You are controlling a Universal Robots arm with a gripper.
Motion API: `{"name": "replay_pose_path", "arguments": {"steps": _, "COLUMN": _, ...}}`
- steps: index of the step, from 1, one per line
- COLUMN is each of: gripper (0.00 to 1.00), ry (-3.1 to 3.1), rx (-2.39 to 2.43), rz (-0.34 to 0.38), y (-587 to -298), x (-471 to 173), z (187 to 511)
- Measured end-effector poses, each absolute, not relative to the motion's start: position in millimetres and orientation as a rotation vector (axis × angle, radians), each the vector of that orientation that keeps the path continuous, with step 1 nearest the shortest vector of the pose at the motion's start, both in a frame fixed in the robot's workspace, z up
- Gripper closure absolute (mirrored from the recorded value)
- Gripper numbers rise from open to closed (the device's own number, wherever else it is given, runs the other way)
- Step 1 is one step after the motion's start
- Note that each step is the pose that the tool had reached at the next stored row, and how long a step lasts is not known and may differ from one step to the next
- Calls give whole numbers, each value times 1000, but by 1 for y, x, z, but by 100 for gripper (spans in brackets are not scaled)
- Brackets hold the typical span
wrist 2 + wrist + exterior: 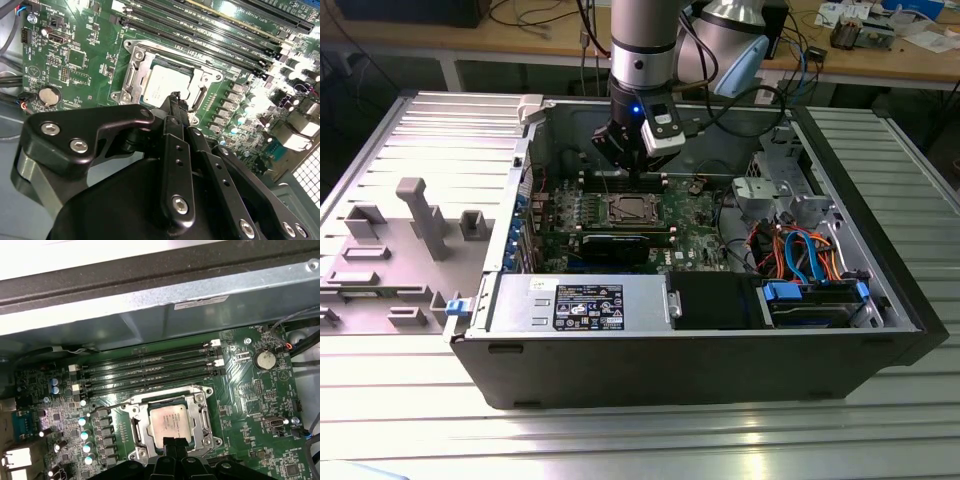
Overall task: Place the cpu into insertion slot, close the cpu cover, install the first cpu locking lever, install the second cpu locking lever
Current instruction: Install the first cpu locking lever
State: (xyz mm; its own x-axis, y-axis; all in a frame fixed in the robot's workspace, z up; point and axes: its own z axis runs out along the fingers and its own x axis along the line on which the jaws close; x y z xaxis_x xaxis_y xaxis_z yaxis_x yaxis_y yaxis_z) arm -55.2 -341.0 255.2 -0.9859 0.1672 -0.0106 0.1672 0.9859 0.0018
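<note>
Hand [632, 168] of the single arm is seen lowered into the open computer case [720, 370], its black fingers brought together to a narrow tip with nothing gripped between them. That tip is held just at the edge of the processor socket, close above the board, which suggests that pressing or hooking is intended rather than carrying.

From largest to smallest: the case is laid on its side on the ribbed metal tabletop [880, 440], so the motherboard [690, 240] is presented face-up and can be reached from above. A grey fixture plate [380, 260] with upright blocks is set beside the case at the exterior view's left. Inside the case, a power supply [580, 305] and a drive bay with blue and orange cables [805, 260] are kept along the near wall, well apart from the socket. Long black memory slots [150, 372] are lined up just beside the socket.

The cpu cover [200, 412] is seen in both wrist views lying flat around the socket, a silvery frame with its window open over the chip. The cpu [169, 422] is seated inside that window, its light metal top exposed, so placement and cover closing are judged done. A thin wire lever [196, 97] is seen along one side of the frame, just beside the hand's tip [172, 100]; whether it is latched cannot be told.
</note>
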Motion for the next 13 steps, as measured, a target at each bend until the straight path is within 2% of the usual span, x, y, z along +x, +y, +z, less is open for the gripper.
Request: {"name": "replay_pose_path", "arguments": {"steps": 13, "gripper": 89, "ry": 3124, "rx": 205, "rz": 2, "y": -341, "x": -55, "z": 255}}
